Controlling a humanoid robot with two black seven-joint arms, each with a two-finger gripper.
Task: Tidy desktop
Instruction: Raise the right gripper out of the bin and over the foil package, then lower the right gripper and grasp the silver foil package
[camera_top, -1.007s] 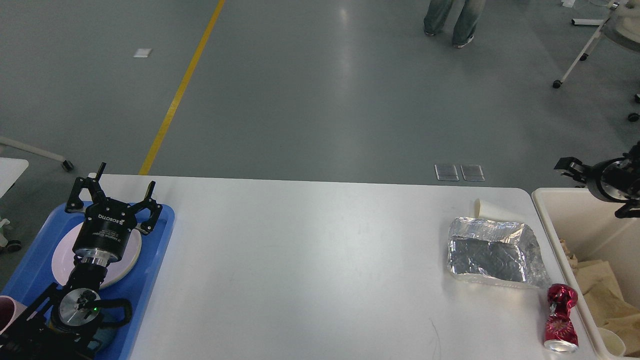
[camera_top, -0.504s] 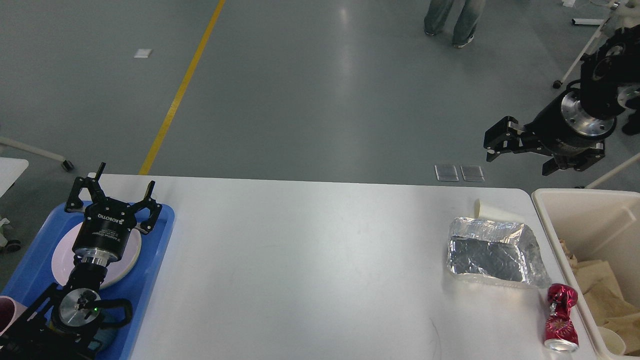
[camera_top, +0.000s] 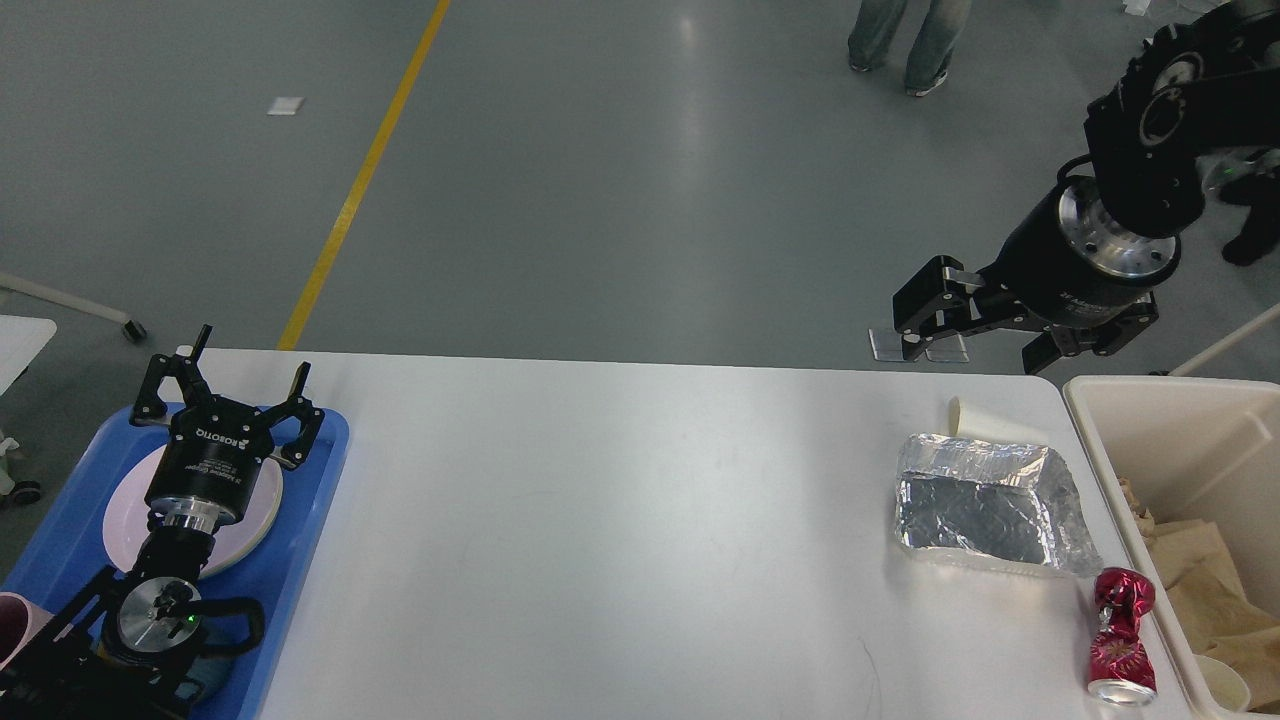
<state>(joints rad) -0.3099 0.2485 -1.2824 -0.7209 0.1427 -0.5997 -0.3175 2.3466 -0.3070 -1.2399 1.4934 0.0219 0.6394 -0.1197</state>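
The white desktop (camera_top: 600, 520) carries litter at its right end: a crumpled foil tray (camera_top: 985, 505), a crushed red can (camera_top: 1122, 635) lying near the front right corner, and a white paper cup (camera_top: 985, 420) on its side behind the foil. My right gripper (camera_top: 985, 340) hangs open and empty over the table's far right edge, just behind the cup. My left gripper (camera_top: 225, 385) is open and empty above the far end of the blue tray (camera_top: 300, 540), over a white plate (camera_top: 255, 500).
A beige bin (camera_top: 1100, 450) holding brown paper and a cup stands against the table's right edge. A pink cup (camera_top: 15, 620) sits at the tray's near left. A person's legs (camera_top: 910, 40) stand on the floor beyond the table.
My right arm has swung from over the beige bin up and left to the table's far right edge. The left arm and the litter have not moved.
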